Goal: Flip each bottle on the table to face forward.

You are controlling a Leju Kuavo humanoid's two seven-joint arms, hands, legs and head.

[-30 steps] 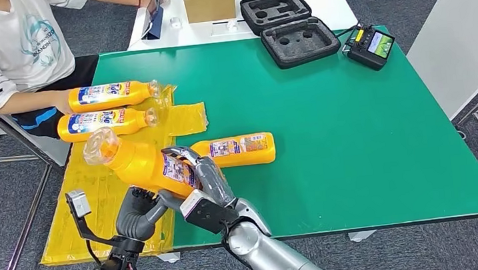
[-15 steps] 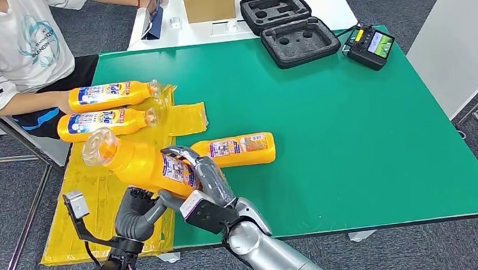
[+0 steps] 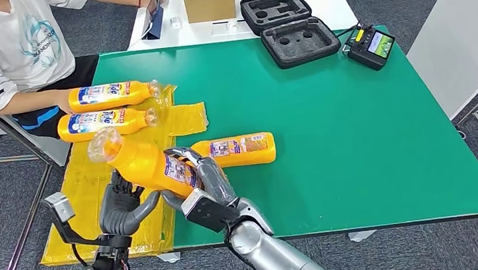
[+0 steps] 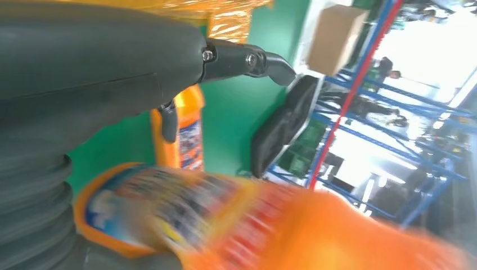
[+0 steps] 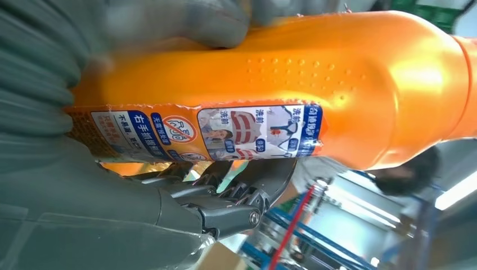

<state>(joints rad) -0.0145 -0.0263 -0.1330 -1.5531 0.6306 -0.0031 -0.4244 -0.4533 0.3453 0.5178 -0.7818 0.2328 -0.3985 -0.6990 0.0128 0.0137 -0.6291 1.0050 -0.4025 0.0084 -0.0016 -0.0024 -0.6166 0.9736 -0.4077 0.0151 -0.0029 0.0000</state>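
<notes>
the right hand [image 3: 202,179] is gripping the orange detergent bottle [image 3: 145,163] by its labelled body above the yellow sheet [image 3: 91,217], left hand [image 3: 120,204] spreading open beneath it; it is looking rigid, glossy, probably slippery, so holding mid-body seems safest.

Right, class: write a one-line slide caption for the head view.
Right hand holds an orange detergent bottle above the yellow sheet.
</notes>
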